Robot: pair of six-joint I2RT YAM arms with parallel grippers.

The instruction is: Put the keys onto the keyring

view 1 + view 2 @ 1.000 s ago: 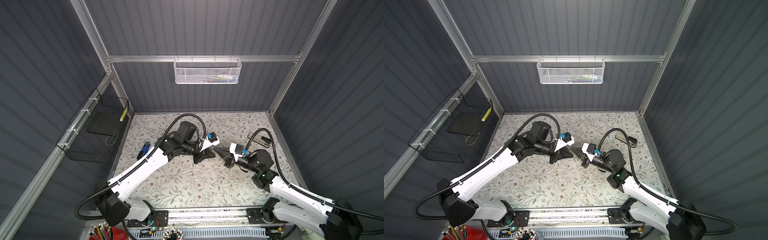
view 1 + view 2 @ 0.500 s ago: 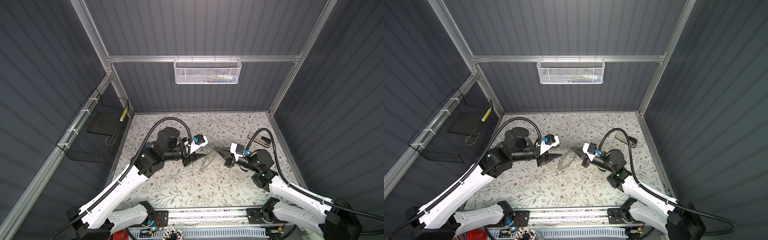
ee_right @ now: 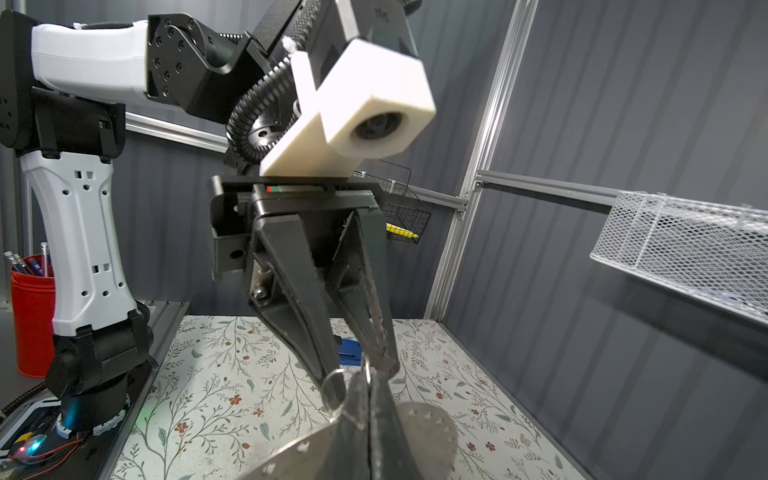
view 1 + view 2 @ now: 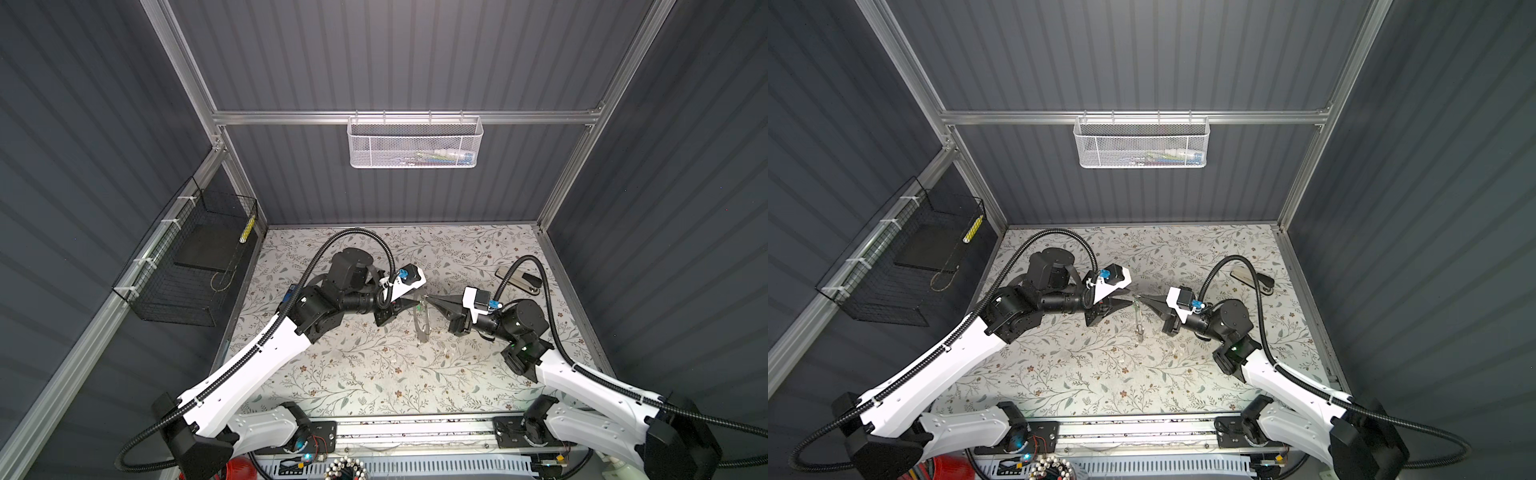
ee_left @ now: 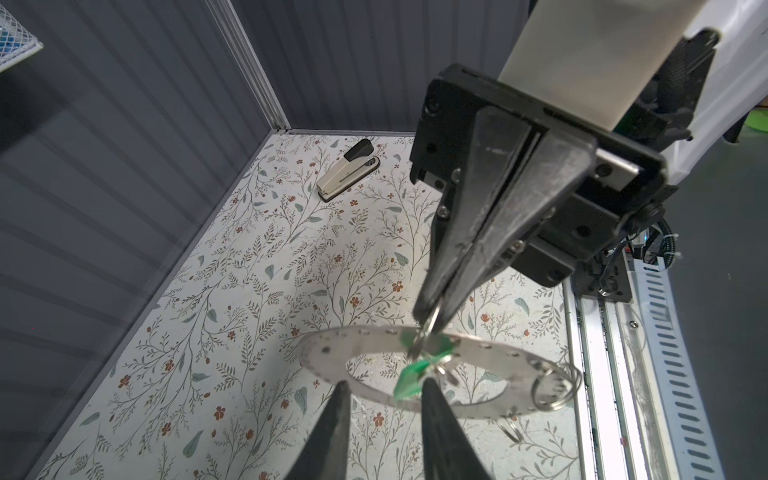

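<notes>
Keyring (image 5: 332,349) off the tabletop (image 4: 374,374) — it hangs in the air between my two hands, over the middle of the floral surface. In both top views it shows edge-on, a thin grey sliver dropping from the tip of my right hand (image 4: 428,297).

Right hand: jaws pressed together, clamped on the keyring at its rim. The pinch sits right beside the green tag (image 5: 411,372). A small wire loop crowds the same spot, so the exact contact is hard to read.

Left hand (image 5: 382,382): fingers parted, gripping nothing. Its tips face my right hand's tips, very near. In the left wrist view one finger lies against or just beside the green tag — I cannot tell which. The other stands apart, in front of the keyring's wide hole.

Green tag sits tilted at the keyring's rim. Whether it is threaded on, I cannot tell. Two small split rings (image 5: 552,386) hang from rim holes farther along.

Stapler (image 5: 349,174), white and black, lies flat on the tabletop near the back right corner, well apart from both hands. Blue object (image 3: 349,347) on the tabletop behind my left hand, mostly hidden.
</notes>
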